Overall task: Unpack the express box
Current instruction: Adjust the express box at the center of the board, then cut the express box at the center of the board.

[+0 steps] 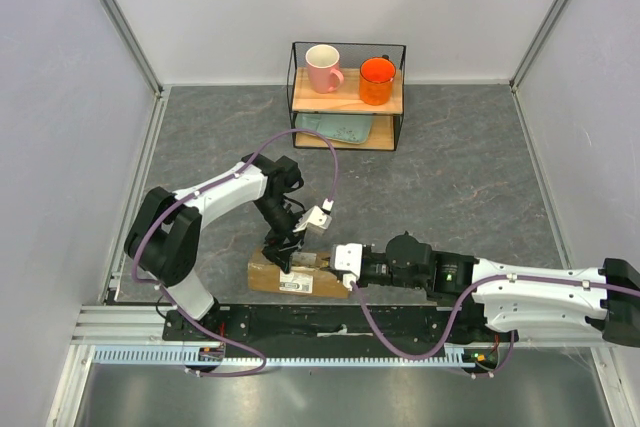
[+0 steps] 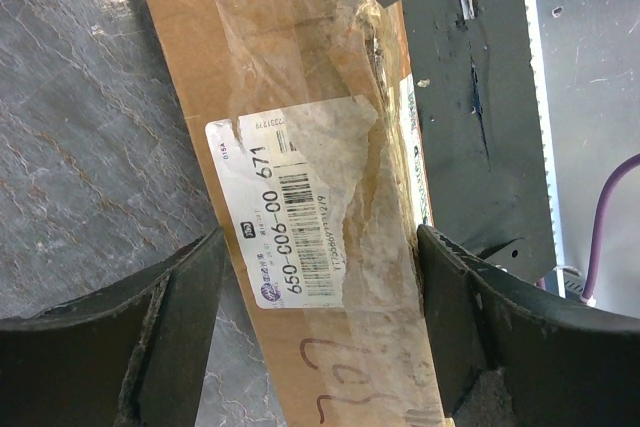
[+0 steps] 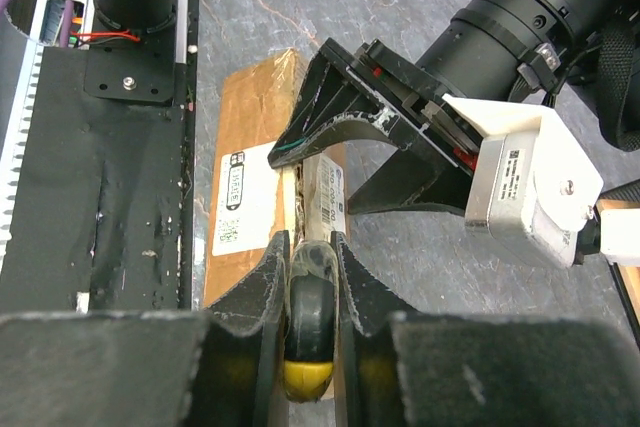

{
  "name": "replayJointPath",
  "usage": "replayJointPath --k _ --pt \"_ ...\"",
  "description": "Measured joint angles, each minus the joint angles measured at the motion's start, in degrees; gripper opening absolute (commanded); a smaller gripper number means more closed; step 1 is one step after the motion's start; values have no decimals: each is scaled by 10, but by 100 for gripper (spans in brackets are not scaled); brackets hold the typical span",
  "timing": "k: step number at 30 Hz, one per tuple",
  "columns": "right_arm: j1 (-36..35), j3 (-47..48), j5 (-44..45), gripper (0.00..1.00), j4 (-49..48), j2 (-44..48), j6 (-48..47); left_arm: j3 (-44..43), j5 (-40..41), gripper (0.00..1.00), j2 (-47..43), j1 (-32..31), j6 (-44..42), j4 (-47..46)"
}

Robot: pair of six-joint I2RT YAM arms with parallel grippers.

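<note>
Cardboard express box [image 2: 230,37] taped shut | left end effector [image 2: 320,237] spread astride it | right end effector [image 3: 310,243] pinching yellow knife [image 3: 305,372]

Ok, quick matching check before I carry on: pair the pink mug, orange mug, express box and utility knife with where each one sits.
Things:
1. pink mug
2. orange mug
3. express box
4. utility knife

Places:
A. clamped in the right end effector
B. top board of the shelf, left side
C. between the fingers of the open left end effector
D. top board of the shelf, right side

Pairs: 1-B; 2-D; 3-C; 4-A
</note>
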State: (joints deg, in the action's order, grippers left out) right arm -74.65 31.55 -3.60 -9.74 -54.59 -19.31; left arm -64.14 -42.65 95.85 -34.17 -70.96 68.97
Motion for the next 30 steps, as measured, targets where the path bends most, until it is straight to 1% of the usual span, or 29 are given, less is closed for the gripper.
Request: replayJointPath --k 12,25,30 --pt "-15 9 4 0 11 0 6 -1 0 78 2 0 0 1" --pt "-23 9 6 0 -63 -58 9 -1 0 77 2 0 0 1" --pt "-23 9 9 0 -75 -66 7 -1 -1 77 1 0 0 1"
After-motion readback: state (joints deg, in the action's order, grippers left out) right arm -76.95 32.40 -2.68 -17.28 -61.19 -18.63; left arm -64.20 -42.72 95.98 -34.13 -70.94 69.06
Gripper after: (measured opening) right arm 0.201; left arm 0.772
